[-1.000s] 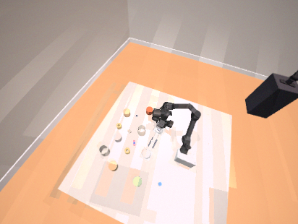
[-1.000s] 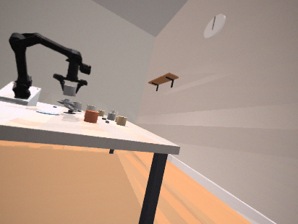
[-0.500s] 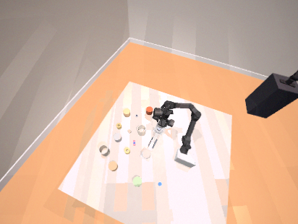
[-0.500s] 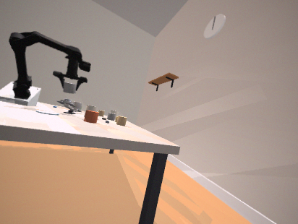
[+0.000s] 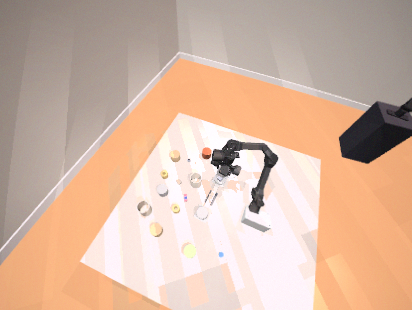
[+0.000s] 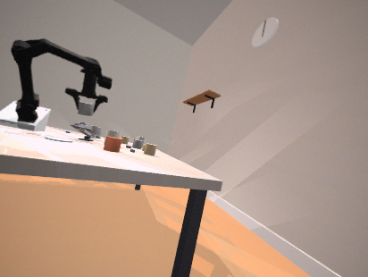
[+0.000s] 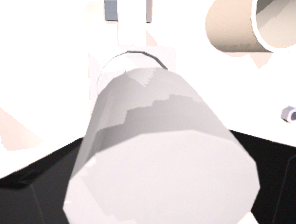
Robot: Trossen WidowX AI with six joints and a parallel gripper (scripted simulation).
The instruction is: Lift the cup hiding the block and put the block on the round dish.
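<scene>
My gripper [image 5: 225, 171] [image 6: 86, 105] [image 7: 151, 139] is shut on a pale grey cup [image 6: 86, 109] [image 7: 165, 175], held upright above the near end of the balance in the exterior view. The balance [image 6: 83, 126] [image 7: 131, 27] shows a tilted pan there; its beam runs away toward the other pale cup [image 5: 201, 213] [image 6: 96, 130], which stands on the far end. The held cup hides much of the pan in the wrist view, and I cannot make out the block. The round dish [image 6: 58, 140] shows only as a thin rim left of the balance.
An orange cup [image 5: 206, 153] [image 6: 112, 144] stands near the balance. A hollow beige cup [image 5: 195, 180] [image 7: 230, 25] stands beside the beam. Several more cups, rings and small pieces lie farther off, with a yellow-green disc [image 5: 189, 250] and a blue piece [image 5: 221, 254].
</scene>
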